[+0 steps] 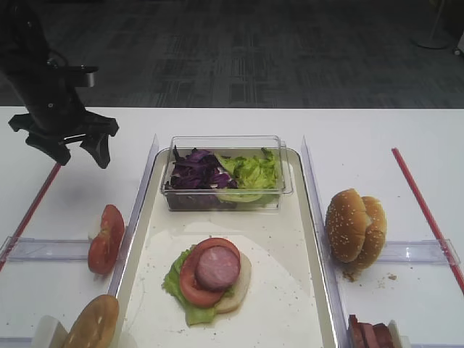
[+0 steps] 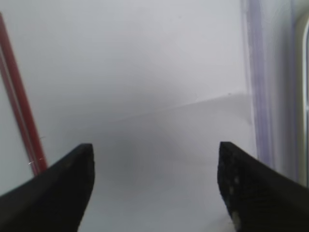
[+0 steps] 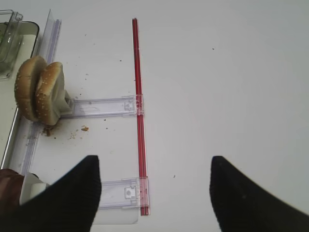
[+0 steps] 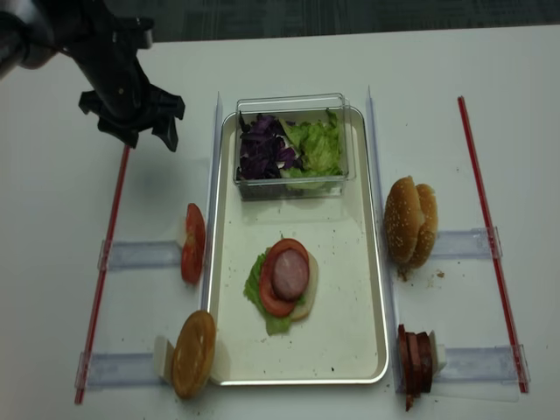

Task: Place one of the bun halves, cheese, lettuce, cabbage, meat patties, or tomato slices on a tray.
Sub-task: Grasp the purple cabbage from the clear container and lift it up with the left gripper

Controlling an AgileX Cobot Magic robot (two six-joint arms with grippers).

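Observation:
The cream tray (image 1: 286,217) holds a stack: bun half (image 1: 238,284), lettuce leaf (image 1: 181,293), tomato slice (image 1: 190,279) and meat patty (image 1: 217,267) on top. A clear tub (image 1: 226,142) at the tray's far end holds purple cabbage (image 1: 197,170) and more lettuce (image 1: 252,172). Left of the tray stand tomato slices (image 1: 106,238) and a bun half (image 1: 93,325). To the right are bun halves (image 1: 354,226) and meat patties (image 4: 415,359). No cheese shows. My left gripper (image 1: 82,156) hangs open and empty over the table's far left. My right gripper (image 3: 154,158) is open and empty over bare table.
Red strips (image 1: 424,210) (image 4: 105,262) run along both sides of the table. Clear plastic holders (image 3: 104,106) and upright dividers (image 1: 313,196) flank the tray. Crumbs lie by the right buns (image 3: 82,129).

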